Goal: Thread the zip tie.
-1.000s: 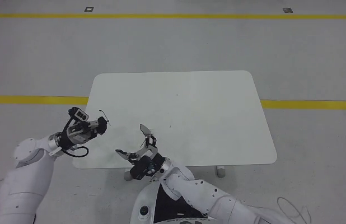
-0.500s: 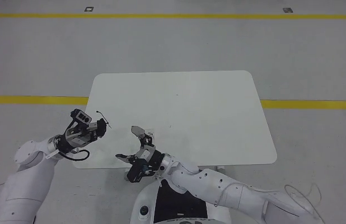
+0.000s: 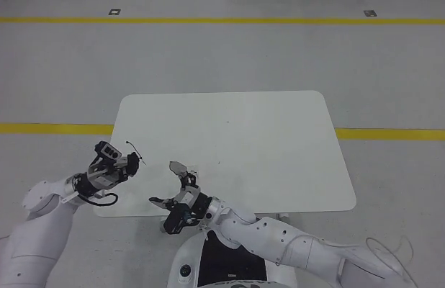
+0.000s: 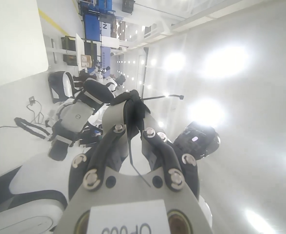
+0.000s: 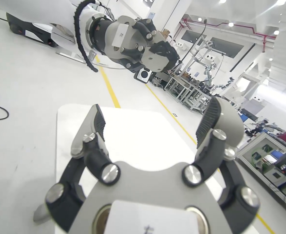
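- Grey shop floor [image 3: 222,57] w/ a yellow painted line [image 3: 395,134] running across behind the table; a second yellow line runs farther back.
- White rounded-corner rectangular table [image 3: 266,144]: bare top; seen from the right wrist cam [image 5: 138,132] under the R pincer.
- Left gripper [image 3: 131,164], grey metal w/ black ribbed pads: held in the air at the table's left edge, toward the near-left corner. Clenched, pads pressed together on the zip tie, per left wrist cam [image 4: 133,102]. Right wrist cam shows it [image 5: 167,57] up off the table, facing the R pincer w/ a clear gap between them.
- Right gripper [image 3: 168,183], same build: above the near-left part of the table, just inside the near edge. Released, fingers spread wide w/ nothing between them, per right wrist cam [image 5: 156,110]. Not touching the tie or the L pincer.
- Thin black plastic zip tie [image 3: 134,148]: gripped by the L pincer, off the table. One stretch sticks out past the fingertips and ends in a small blocky head [image 4: 162,96]; the other runs back between the fingers toward the wrist as a loose tail. Not looped, tail apart from head.
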Robot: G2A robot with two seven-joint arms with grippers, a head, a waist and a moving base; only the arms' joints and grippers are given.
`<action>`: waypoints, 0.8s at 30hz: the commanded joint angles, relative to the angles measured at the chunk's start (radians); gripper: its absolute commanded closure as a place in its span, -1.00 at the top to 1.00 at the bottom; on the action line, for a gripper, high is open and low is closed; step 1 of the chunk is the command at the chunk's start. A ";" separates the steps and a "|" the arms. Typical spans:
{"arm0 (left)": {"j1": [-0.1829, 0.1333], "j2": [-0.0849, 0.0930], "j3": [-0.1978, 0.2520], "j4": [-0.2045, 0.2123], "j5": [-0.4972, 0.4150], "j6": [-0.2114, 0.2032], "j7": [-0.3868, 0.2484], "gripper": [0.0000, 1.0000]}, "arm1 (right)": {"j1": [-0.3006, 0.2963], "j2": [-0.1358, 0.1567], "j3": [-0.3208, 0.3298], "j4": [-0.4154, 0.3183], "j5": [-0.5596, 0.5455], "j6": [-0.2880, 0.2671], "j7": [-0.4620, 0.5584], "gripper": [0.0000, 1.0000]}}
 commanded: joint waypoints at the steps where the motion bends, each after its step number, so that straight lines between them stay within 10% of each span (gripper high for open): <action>1: -0.003 -0.003 0.015 0.001 -0.027 0.022 -0.010 -1.00 | -0.008 0.007 0.021 -0.001 0.000 0.000 -0.025 1.00; 12: -0.008 -0.030 0.114 -0.035 -0.117 0.028 0.034 -1.00 | -0.059 0.064 0.095 -0.018 0.000 0.000 -0.141 1.00; 24: -0.008 -0.030 0.114 -0.035 -0.117 0.028 0.034 -1.00 | -0.060 0.067 0.097 -0.015 0.000 0.000 -0.146 1.00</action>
